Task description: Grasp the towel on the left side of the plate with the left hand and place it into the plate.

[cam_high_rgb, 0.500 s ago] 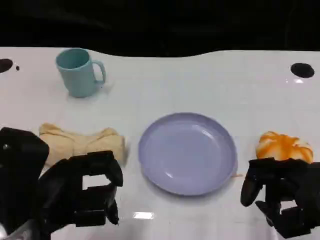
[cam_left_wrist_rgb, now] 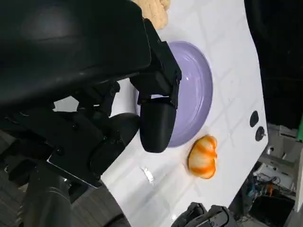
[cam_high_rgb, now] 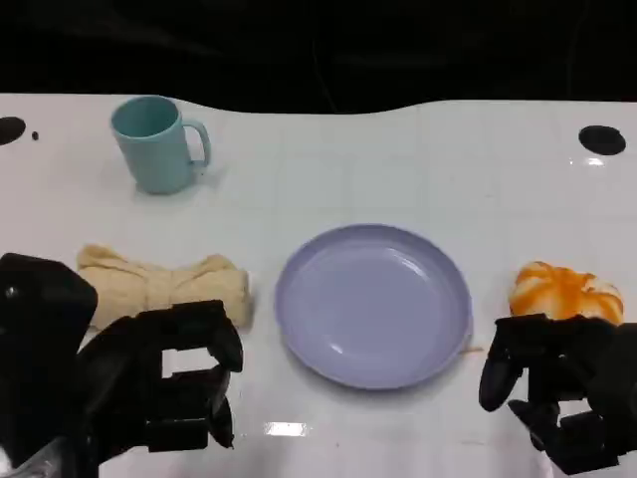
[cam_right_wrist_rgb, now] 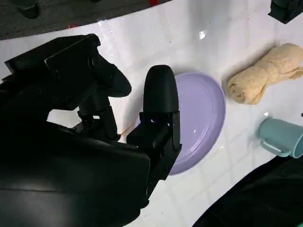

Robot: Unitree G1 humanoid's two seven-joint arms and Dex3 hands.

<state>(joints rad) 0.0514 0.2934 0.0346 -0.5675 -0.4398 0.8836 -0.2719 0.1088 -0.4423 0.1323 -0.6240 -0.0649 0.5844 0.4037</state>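
A rolled pale-yellow towel (cam_high_rgb: 164,285) lies on the white table to the left of a lavender plate (cam_high_rgb: 373,304); both also appear in the right wrist view, towel (cam_right_wrist_rgb: 265,73) and plate (cam_right_wrist_rgb: 201,118). My left hand (cam_high_rgb: 164,383) hovers at the lower left, just in front of the towel, fingers closed and holding nothing. In the left wrist view its fingers (cam_left_wrist_rgb: 156,118) reach over the plate (cam_left_wrist_rgb: 194,94), with the towel (cam_left_wrist_rgb: 154,9) at the picture's edge. My right hand (cam_high_rgb: 557,393) sits at the lower right, empty, fingers closed.
A teal mug (cam_high_rgb: 157,142) stands at the back left. An orange-and-white pumpkin-like object (cam_high_rgb: 565,292) lies right of the plate, just beyond my right hand. The table's far edge meets a dark background.
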